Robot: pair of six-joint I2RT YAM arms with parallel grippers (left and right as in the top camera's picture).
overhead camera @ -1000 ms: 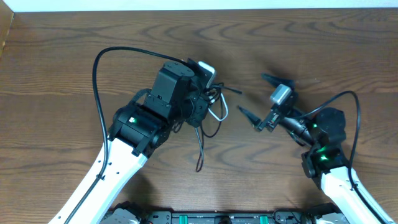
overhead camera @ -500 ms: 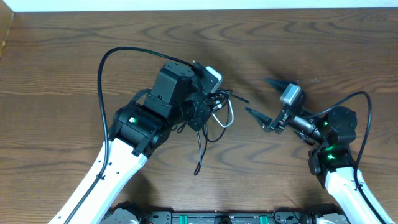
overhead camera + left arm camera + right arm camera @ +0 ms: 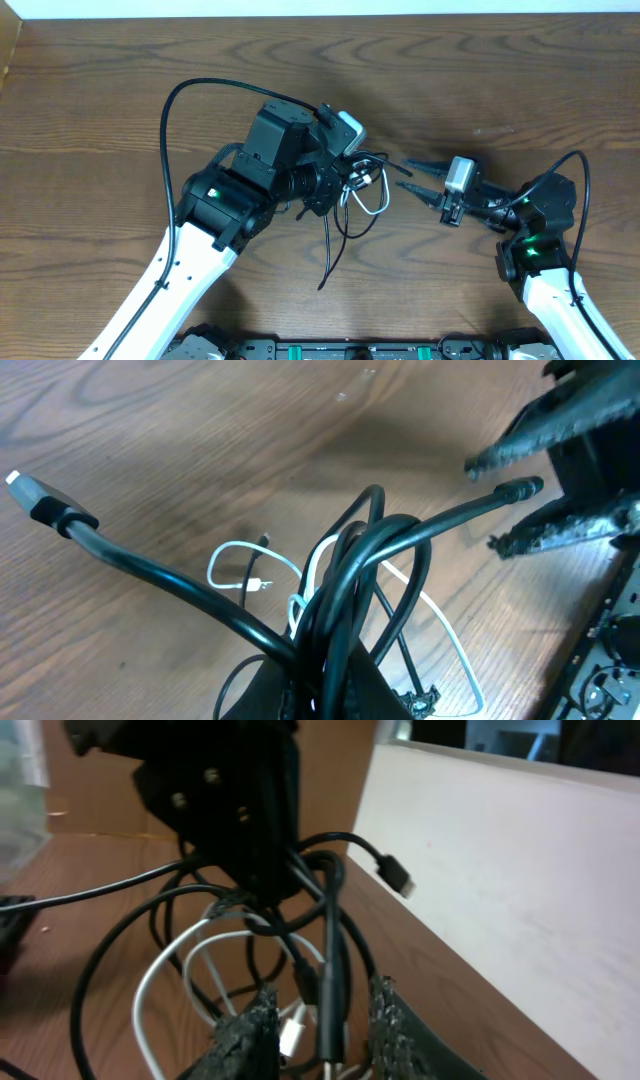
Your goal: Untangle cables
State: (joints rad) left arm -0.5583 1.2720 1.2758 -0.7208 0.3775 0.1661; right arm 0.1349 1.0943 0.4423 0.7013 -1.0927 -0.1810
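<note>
The right gripper (image 3: 320,1005) just narrowed to a slim gap astride one black cable (image 3: 330,945), poised to tug it from the cables (image 3: 350,560) clamped in the left gripper (image 3: 318,685).

Overhead light: falling evenly, casting soft shadows onto the table (image 3: 100,90).
Left wrist glare: sheening pale across the table near the top edge.
Left wrist focus: blurring on the cables (image 3: 340,610) nearest the lens.
Right wrist exposure: dimming in the foreground, brightening on the pale surface (image 3: 520,870).
Right wrist focus: softening on the near fingertips (image 3: 245,1040).
</note>
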